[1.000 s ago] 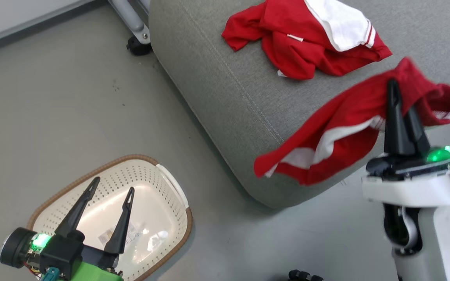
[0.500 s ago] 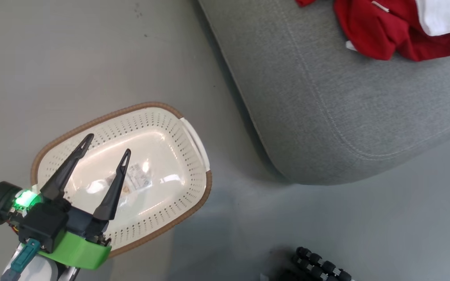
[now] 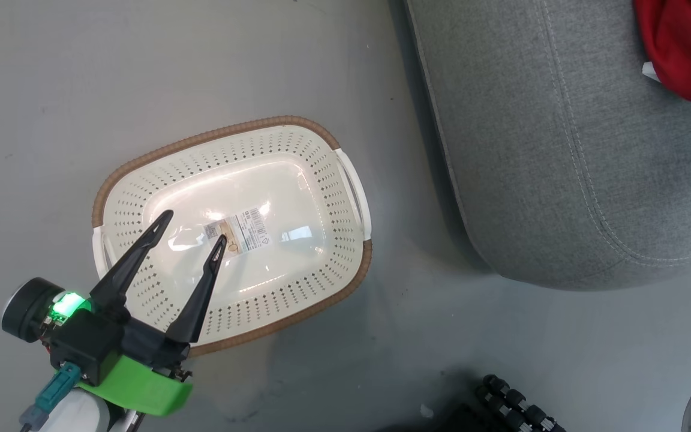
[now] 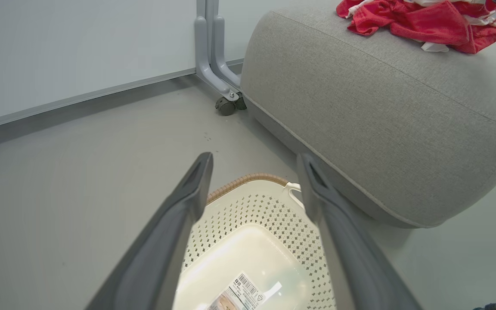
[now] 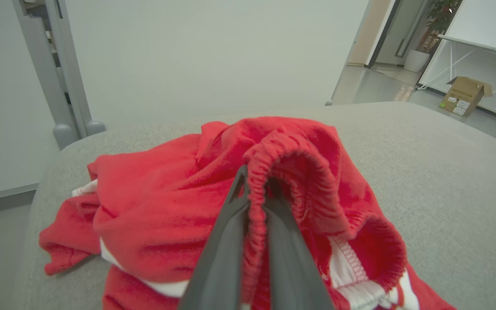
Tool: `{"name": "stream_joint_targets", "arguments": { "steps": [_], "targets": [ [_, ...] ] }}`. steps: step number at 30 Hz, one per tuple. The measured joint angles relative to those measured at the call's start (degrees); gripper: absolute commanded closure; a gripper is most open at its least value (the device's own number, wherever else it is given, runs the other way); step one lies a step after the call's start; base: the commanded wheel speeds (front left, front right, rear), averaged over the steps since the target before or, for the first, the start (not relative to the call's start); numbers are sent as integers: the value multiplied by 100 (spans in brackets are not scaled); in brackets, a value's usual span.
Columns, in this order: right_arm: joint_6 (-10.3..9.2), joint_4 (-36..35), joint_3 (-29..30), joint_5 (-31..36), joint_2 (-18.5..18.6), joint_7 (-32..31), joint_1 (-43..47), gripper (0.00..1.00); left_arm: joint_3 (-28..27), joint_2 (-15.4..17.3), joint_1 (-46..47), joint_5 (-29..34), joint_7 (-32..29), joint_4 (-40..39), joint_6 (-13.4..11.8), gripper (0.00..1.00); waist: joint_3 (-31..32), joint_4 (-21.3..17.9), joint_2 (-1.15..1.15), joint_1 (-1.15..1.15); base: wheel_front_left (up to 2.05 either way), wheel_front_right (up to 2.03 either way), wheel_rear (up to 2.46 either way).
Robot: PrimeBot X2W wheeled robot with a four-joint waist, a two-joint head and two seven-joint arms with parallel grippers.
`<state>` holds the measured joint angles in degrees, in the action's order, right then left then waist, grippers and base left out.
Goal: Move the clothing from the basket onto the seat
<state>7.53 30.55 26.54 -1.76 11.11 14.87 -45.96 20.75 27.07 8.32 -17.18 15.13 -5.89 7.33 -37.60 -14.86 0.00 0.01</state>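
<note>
Since the laundry basket (image 3: 261, 125) holds nothing but a barcode sticker (image 3: 239, 231) on its bottom, the emptying looks done. What is left, by my reading, is the release at the other end.

In the head view the basket stands on the grey floor (image 3: 141, 72) just left of centre. The left gripper (image 3: 194, 227) reaches in from 8 o'clock, its fingers spread apart over the bare bottom and gripping nothing. That pose fits a check for leftovers rather than a grasp.

The grey seat cushion (image 3: 561, 150) fills the 2 o'clock side, close to the basket but not touching it. A fold of the red sportswear (image 3: 687, 54) lies on it at the far 2 o'clock corner.

In the right wrist view the right gripper (image 5: 256, 181) has its fingers pressed together on the gathered elastic waistband of a red garment. The waistband is lifted into a hump while the rest of the cloth sprawls over the cushion from 9 to 5 o'clock. A pinch on the waistband gives a thick, firm edge to carry by, and the cloth underneath already looks supported, so opening the fingers should let the garment settle onto the seat.
</note>
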Motion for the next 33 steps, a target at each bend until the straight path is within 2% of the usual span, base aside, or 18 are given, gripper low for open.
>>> {"name": "stream_joint_targets", "arguments": {
  "steps": [3, 4, 5, 6, 13, 17, 23, 25, 33],
  "targets": [
    [-1, 7, 266, 54, -144, 13, 270, 100, 80, -21, 23, -78, -1, 79, 3, 0, 94, -3, 0, 0, 0, 0, 0],
    [-1, -31, 334, 57, -194, 14, 363, 82, 99, -53, 39, -91, -1, 111, 3, 0, 144, -9, 0, 0, 0, 0, 0],
    [-1, -70, 364, 71, -249, 16, 482, 8, 112, -94, 50, -97, 0, 153, 3, 0, 203, -19, 0, -1, 0, 0, 0],
    [-1, -125, 397, 97, -292, 16, 585, 0, 114, -125, 53, -97, -1, 185, 3, 0, 256, -27, 0, 0, 0, 0, 0],
    [0, -672, 296, 243, -493, 19, 1507, 0, -148, -699, 46, -62, 0, 399, 3, 0, 806, -66, 0, -2, 0, 0, 0],
    [-1, -898, 70, 276, -553, 19, 2117, 0, -364, -1166, -60, -11, -1, 512, -36, 0, 1195, -23, 0, -2, 0, 0, 0],
    [-1, -1105, -954, 1, -709, 19, 3085, 0, -661, -1731, -388, 136, 1, 822, -80, 0, 1848, 168, 0, -2, 0, 0, 0],
    [-1, -1194, -1452, -188, -721, 19, 3373, 0, -828, -1919, -509, 170, 1, 915, -89, 0, 2089, 280, 0, -2, 0, 0, 0],
    [-1, -1602, -3106, -726, -716, 19, 4074, 0, -1496, -2228, -1245, 338, 1, 1095, -242, 0, 2966, 841, 0, -2, 0, 0, 0]
  ]
}}
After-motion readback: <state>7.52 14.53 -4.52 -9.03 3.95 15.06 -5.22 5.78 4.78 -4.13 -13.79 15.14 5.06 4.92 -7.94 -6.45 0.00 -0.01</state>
